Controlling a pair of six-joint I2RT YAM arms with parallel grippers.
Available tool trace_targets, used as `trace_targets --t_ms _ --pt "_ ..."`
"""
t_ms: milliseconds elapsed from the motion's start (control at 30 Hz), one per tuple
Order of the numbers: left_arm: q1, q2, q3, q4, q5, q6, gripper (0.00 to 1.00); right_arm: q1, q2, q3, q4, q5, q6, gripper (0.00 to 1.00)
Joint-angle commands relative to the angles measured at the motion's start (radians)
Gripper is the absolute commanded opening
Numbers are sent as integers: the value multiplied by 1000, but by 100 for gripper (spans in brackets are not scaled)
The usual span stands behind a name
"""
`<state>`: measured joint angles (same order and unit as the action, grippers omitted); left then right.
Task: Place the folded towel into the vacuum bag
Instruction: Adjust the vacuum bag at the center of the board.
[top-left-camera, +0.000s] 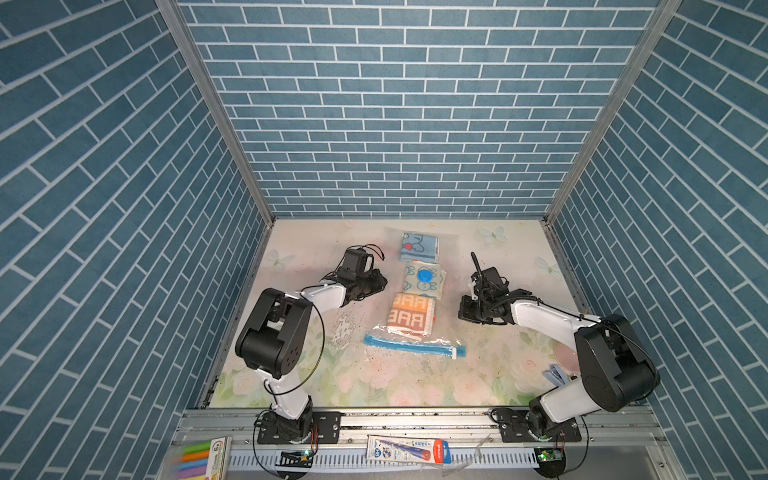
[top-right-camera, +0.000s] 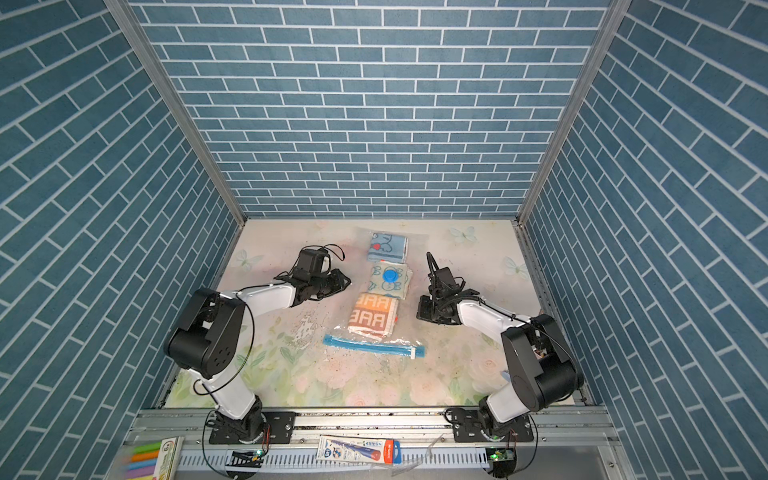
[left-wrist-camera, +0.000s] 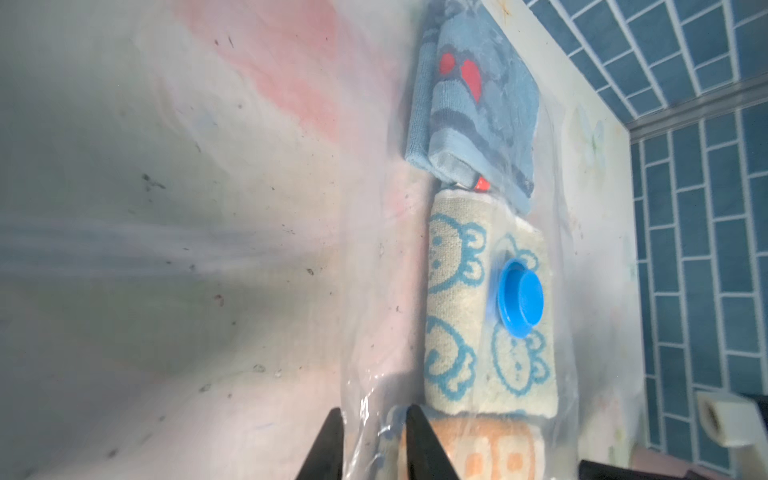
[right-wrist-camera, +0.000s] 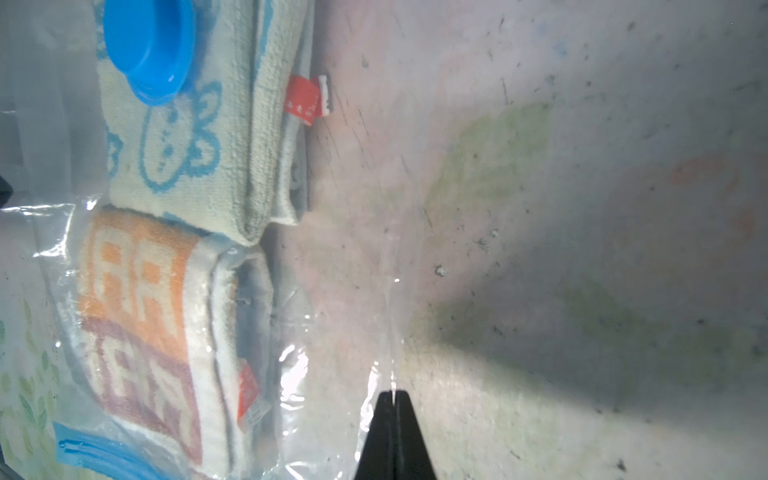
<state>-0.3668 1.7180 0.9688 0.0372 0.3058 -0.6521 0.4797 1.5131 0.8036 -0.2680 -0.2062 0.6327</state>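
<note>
The vacuum bag (top-left-camera: 444, 332) (top-right-camera: 405, 332) lies flat mid-table, its blue zip strip (top-left-camera: 413, 345) at the near end. Under its film are three folded towels. The orange one (top-left-camera: 411, 314) (right-wrist-camera: 137, 324) sits just behind the strip. A cream one (top-left-camera: 424, 279) (left-wrist-camera: 457, 299) lies beneath the blue valve cap (left-wrist-camera: 520, 297) (right-wrist-camera: 148, 50), and a blue one (top-left-camera: 419, 247) is farthest. My left gripper (top-left-camera: 384, 282) (left-wrist-camera: 374, 413) is at the bag's left edge, jaws apart with loose film between them. My right gripper (top-left-camera: 460, 309) (right-wrist-camera: 392, 392) is shut on the bag's right edge.
A pink round thing (top-left-camera: 563, 355) and a blue clip (top-left-camera: 555, 376) lie by the right arm's base. On the front rail are a pen packet (top-left-camera: 409, 451) and a marker pack (top-left-camera: 199, 459). Blue brick walls close in the table on three sides.
</note>
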Motion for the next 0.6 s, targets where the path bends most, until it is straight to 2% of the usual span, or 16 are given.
trace_targets --t_ms 0,200,367,500,567 --pt "22 -90 54 -146 -119 96 40 -1 -49 41 -67 26 11 0" --pt "90 -301 98 -321 -283 150 65 -13 -125 122 -176 106 -34 2" --pt "128 -480 148 -384 -410 254 81 -27 -185 192 -259 205 -85 24" --pt "147 -590 176 -419 -494 333 94 -46 -218 231 -284 232 -137 53" --pt "151 -623 187 -447 -526 363 95 -57 -219 260 -306 245 -157 55"
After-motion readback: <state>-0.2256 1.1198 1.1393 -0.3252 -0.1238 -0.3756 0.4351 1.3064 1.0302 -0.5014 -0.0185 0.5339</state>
